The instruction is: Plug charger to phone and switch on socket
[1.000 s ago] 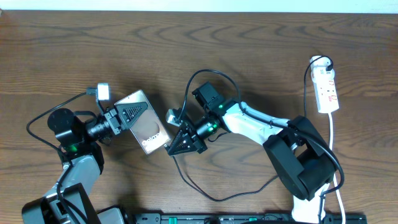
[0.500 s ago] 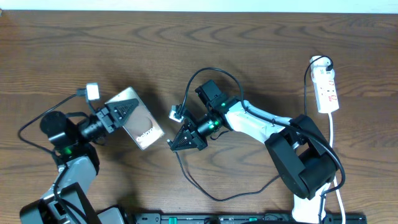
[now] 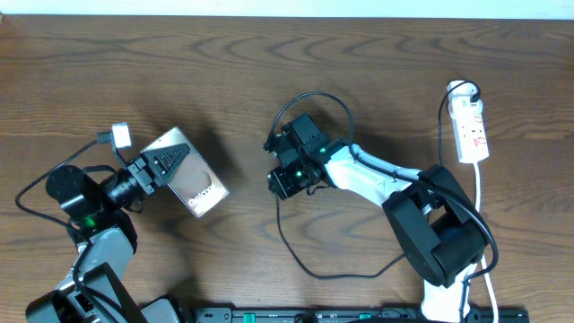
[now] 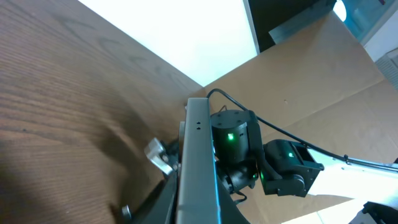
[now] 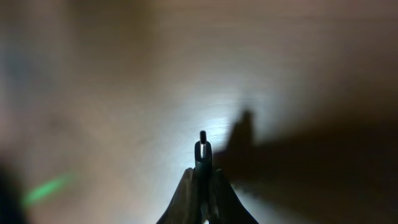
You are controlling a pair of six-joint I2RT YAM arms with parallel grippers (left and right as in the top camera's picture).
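**Left gripper.** The left gripper (image 3: 172, 160) is clamped on the phone (image 3: 204, 190), holding it by its upper-left end. The phone lies at a slant in the overhead view. Its glossy grey face with white lettering is turned upward, and its shadow falls on the table (image 3: 90, 72) just beside it. In the left wrist view the phone is seen edge-on as a thin pale strip running up the middle of the frame.

**Right gripper.** The right gripper (image 5: 202, 173) has its fingers (image 5: 186, 194) pressed together on the charger (image 5: 202, 148). The small plug tip stands out just past the fingertips. The background in the right wrist view is blurred, so what the tip faces cannot be told from that view.

**Positions relative to the phone.**
- The right gripper is to the right of the phone, near it but clearly apart. No part of the charger touches the phone.
- The right arm (image 4: 236, 140) appears just beyond the phone's edge in the left wrist view, with green lamps lit.
- The charger's black cable lies right of the phone. It curves down toward the near table edge.
- The socket (image 3: 473, 130) lies well to the right of the phone, at the far right side of the table. A white cord (image 3: 481, 193) trails from it toward the near edge.
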